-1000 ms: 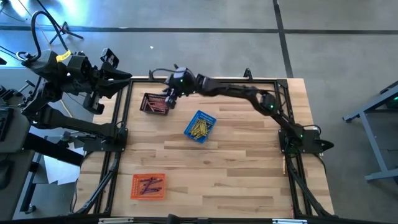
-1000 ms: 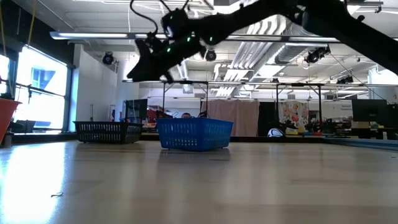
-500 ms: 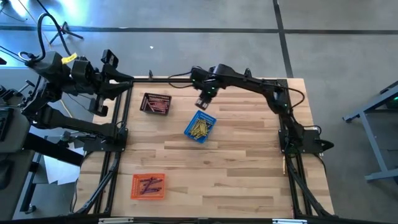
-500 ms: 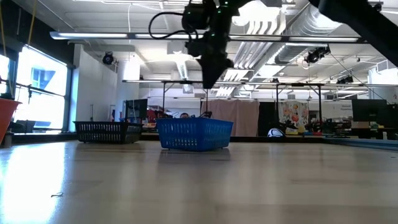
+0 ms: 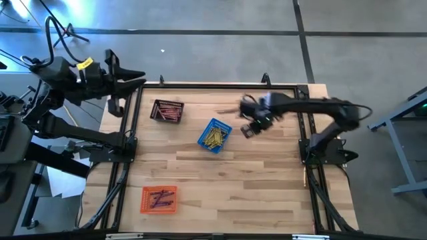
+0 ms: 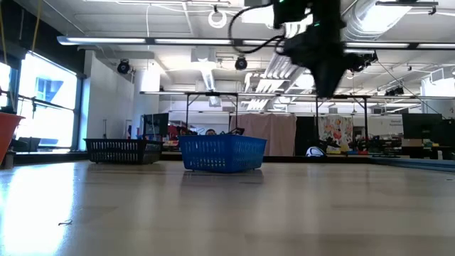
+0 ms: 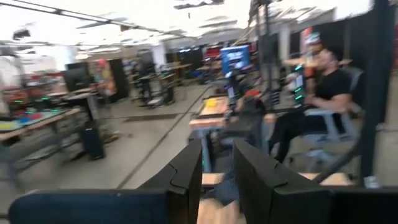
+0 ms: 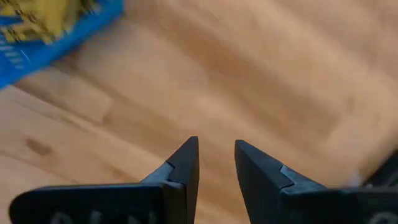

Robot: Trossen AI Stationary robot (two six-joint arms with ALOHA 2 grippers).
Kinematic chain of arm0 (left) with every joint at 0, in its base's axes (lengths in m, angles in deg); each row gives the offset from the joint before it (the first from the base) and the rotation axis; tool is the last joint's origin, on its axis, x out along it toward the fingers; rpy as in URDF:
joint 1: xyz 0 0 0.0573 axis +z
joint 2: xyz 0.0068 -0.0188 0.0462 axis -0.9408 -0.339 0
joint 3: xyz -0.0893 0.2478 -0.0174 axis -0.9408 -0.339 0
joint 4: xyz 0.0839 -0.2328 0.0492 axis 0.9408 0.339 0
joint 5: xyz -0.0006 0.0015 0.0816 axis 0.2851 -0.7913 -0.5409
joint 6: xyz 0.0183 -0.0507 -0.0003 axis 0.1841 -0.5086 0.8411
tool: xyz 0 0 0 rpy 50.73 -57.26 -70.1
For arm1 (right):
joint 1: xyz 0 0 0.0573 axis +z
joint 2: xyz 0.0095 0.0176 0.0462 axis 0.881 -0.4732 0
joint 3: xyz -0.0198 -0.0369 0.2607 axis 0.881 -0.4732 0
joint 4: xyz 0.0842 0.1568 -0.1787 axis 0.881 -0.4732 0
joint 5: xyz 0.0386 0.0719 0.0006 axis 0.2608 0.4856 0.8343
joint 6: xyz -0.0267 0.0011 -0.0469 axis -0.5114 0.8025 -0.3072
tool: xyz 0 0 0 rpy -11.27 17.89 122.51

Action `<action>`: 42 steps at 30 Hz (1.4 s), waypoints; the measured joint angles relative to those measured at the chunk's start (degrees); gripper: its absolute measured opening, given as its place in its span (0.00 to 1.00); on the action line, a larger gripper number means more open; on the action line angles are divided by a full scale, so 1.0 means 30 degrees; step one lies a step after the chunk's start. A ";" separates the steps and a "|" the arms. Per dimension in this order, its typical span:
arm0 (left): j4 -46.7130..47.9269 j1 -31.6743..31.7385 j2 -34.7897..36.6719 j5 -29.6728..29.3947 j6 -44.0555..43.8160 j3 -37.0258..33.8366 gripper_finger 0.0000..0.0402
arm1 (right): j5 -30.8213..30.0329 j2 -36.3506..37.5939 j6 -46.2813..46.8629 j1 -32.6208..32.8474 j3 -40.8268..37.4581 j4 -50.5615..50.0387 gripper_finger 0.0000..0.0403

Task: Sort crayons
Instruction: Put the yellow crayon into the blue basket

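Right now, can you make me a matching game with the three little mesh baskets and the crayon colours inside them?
Things:
1. blue mesh basket
2. black mesh basket
3. orange mesh basket

Crayons inside:
A. purple crayons
B. yellow-gold crayons
C. red-pink crayons

Pairs: 1-B, 2-C, 3-A

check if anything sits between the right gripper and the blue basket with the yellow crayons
Nothing visible does. The right gripper hangs over bare wood just right of the blue basket, its fingers slightly apart and empty. The yellow crayons lie uncovered inside the basket.
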 joint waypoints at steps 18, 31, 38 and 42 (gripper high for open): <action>0.0044 0.0000 -0.0415 -0.4583 0.3395 -0.0007 0.19 | 0.5281 0.5324 2.1647 1.1435 -0.9675 0.0199 0.22; -0.0105 0.0000 -0.0605 -0.4697 0.3846 -0.0007 0.19 | 0.8225 0.5325 2.6008 1.5910 -1.3282 0.5205 0.22; -0.0231 0.0000 -0.0614 -0.4721 0.3847 -0.0007 0.19 | 0.8360 0.5324 2.7583 1.6783 -1.4781 0.8117 0.22; -0.0248 0.0000 -0.0605 -0.4721 0.3840 -0.0007 0.19 | 0.8353 0.5324 2.8070 1.7186 -1.4759 0.7984 0.22</action>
